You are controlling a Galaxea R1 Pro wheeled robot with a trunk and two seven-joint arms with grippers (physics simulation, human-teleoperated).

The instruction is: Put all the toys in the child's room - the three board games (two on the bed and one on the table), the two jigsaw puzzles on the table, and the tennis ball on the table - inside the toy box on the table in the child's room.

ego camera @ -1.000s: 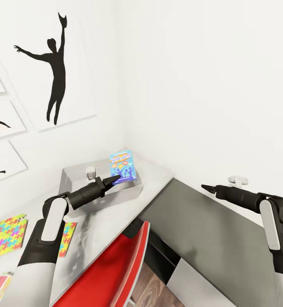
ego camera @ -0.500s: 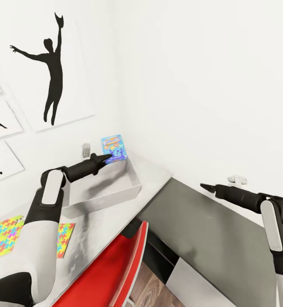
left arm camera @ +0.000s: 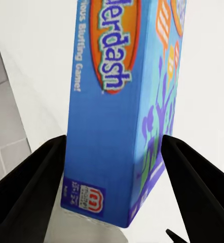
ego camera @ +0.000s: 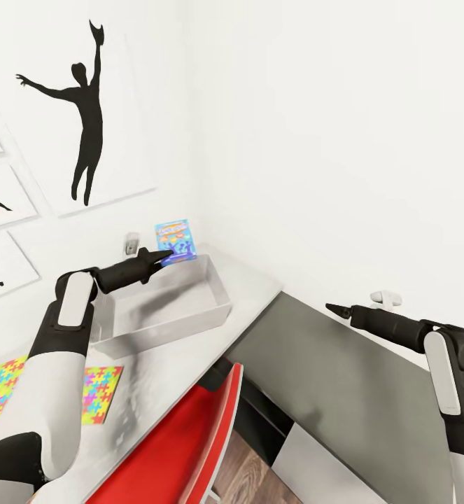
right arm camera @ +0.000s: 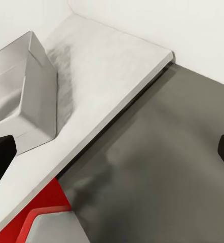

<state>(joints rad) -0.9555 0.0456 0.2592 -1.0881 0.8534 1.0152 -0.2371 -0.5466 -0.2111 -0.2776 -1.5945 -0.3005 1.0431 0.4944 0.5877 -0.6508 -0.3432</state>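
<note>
**Head view: blue game held over the far end of the toy box**

Head view: blue game [ego camera: 173, 241] upright, held at its lower edge by left gripper [ego camera: 163, 260], above the far end of the toy box [ego camera: 190, 311]. Game clear of the tray floor, close to the far wall. Box inside looks bare from here. Toy box sits on the table [ego camera: 252, 283], far right corner. Two puzzles [ego camera: 95, 394] lie flat on the near left of the table, the right-hand one close to the box. Red chair [ego camera: 190, 437] tucked below the table edge.

Left wrist view: fingers [left arm camera: 28, 185] clamp the game [left arm camera: 117, 131] on its two broad faces, low down near the bottom edge.

Right gripper [ego camera: 333, 308] hangs over the dark cabinet [ego camera: 343, 378], carrying nothing; whether its jaws are parted, cannot tell.

Risks, as judged:
- Grip is low on a tall box; game may pivot or slip.
- Released upright, it may land on the far rim and tip out against the wall.

Views differ: wrist shows the grip and print; head shows the height over the tray. Right wrist shows box wall [right arm camera: 38, 86] and table edge [right arm camera: 117, 106].
</note>
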